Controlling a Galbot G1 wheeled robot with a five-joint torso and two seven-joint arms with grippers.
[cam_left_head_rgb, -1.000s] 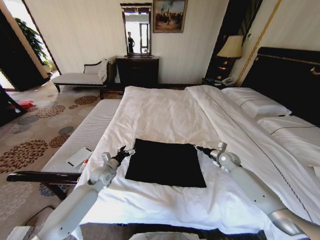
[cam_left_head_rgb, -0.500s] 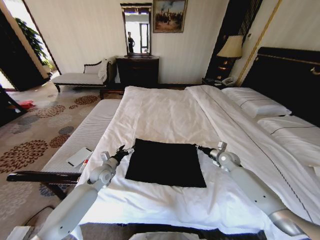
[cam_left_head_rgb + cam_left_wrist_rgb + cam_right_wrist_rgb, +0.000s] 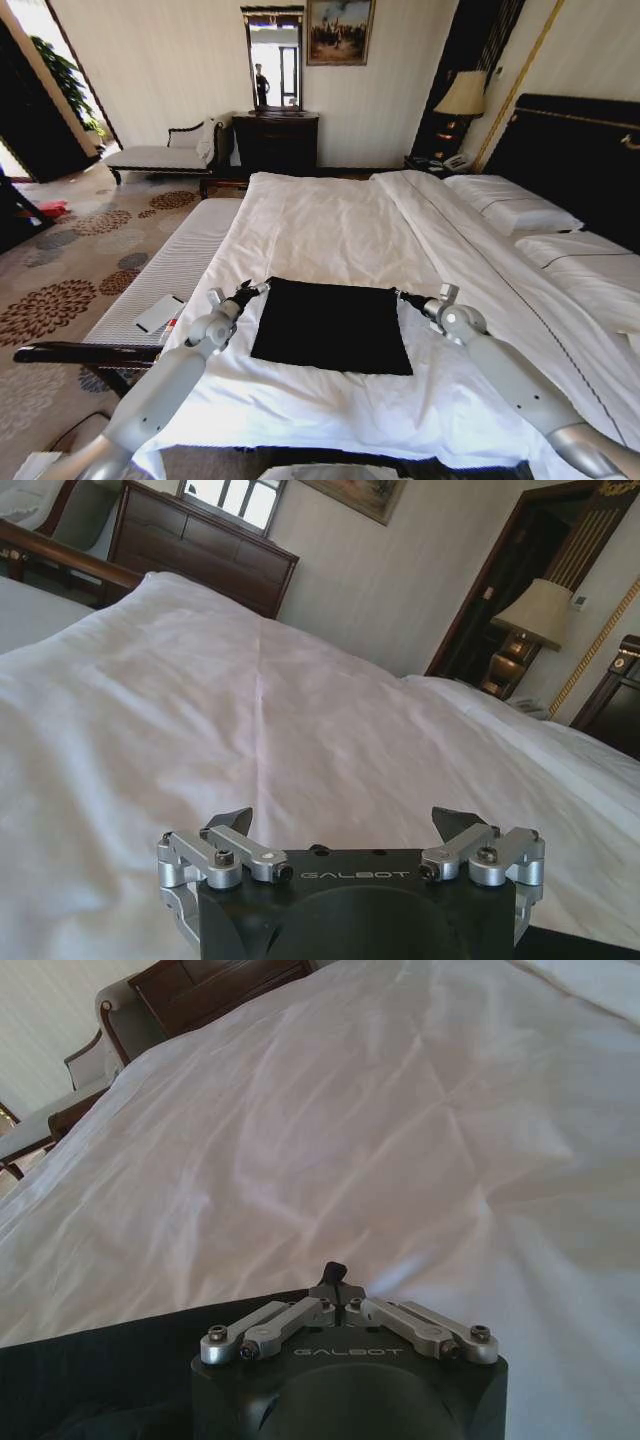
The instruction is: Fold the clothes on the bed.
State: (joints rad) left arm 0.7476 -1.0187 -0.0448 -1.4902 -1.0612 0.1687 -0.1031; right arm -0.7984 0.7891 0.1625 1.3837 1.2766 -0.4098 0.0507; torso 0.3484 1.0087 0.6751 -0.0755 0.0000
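White-duvet bed [image 3: 330,225] in hotel room carries folded black T-shirt [image 3: 333,324] near its foot edge (GALBOT on wrists), left gripper [image 3: 343,825] spread open, right gripper [image 3: 336,1278] pinched closed at far corners.

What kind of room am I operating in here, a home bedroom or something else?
Most likely a hotel room. A very large bed with white bedding and a tall dark headboard, a bedside lamp, patterned carpet, plus a chaise and framed painting along the far wall.

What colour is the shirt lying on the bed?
The shirt is plain black, lying folded flat on the white bed. The head view shows it best.
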